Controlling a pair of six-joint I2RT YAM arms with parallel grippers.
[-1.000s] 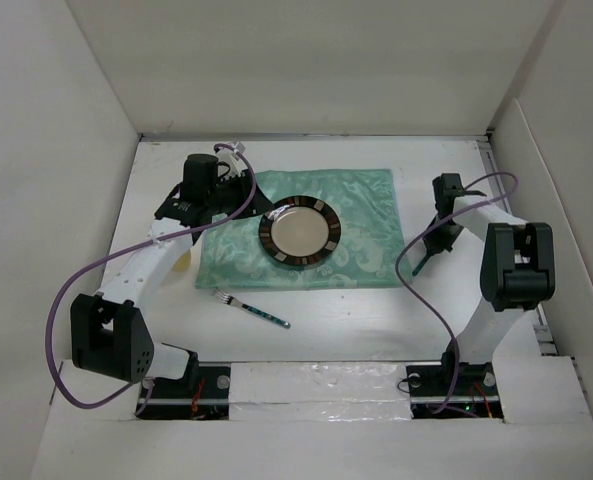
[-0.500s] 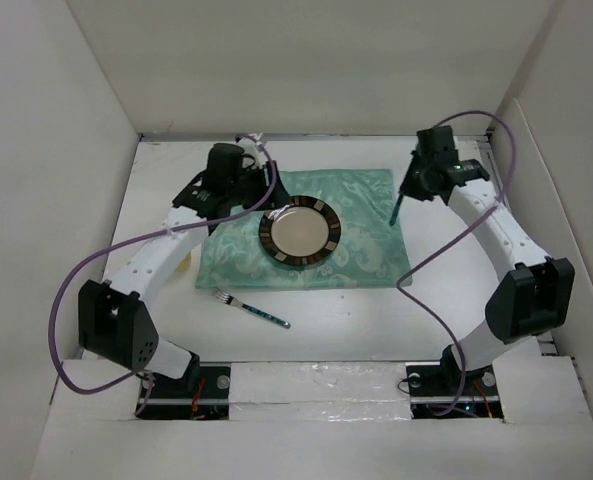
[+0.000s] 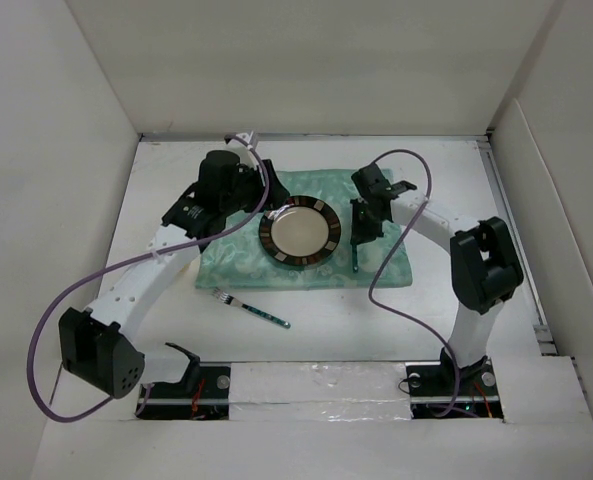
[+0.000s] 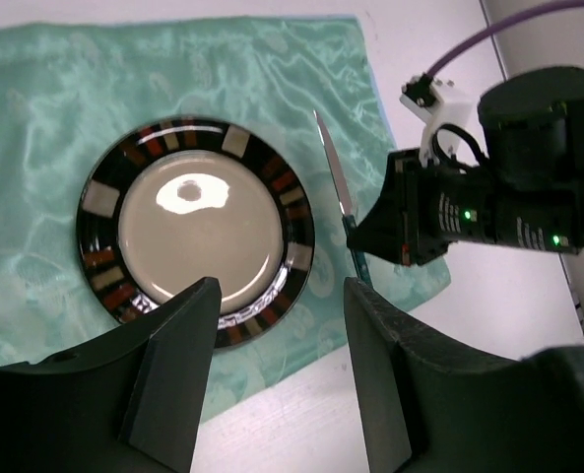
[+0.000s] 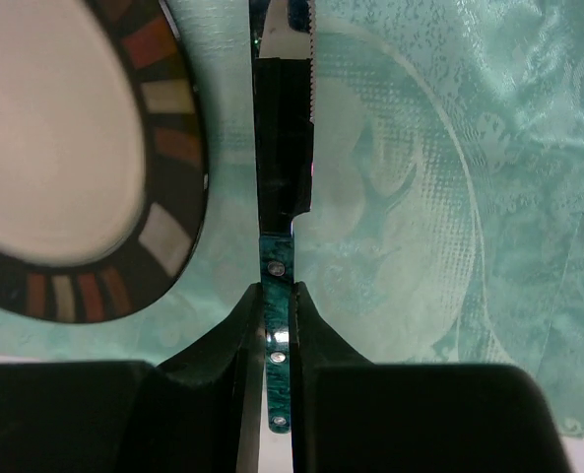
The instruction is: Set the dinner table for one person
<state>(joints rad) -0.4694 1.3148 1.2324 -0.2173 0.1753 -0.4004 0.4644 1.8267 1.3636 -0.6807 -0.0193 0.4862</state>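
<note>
White dinner table (image 3: 326, 330) carries green placemat (image 3: 241, 260), fork (image 3: 251, 308) (seemingly teal-handled).

I see white box all round. Back wall (image 3: 316, 60) plain, matte, no window. Left wall (image 3: 46, 200) and right wall (image 3: 566, 150) same bare white panel. Table (image 3: 426, 320) white, matte, fills bottom of enclosure. Thin grey strip (image 3: 316, 136) along far edge, where table meets back wall. Shiny tape strip (image 3: 316, 376) on near ledge (image 3: 536, 410). Light soft, even on my feed; shadows faint.
</note>
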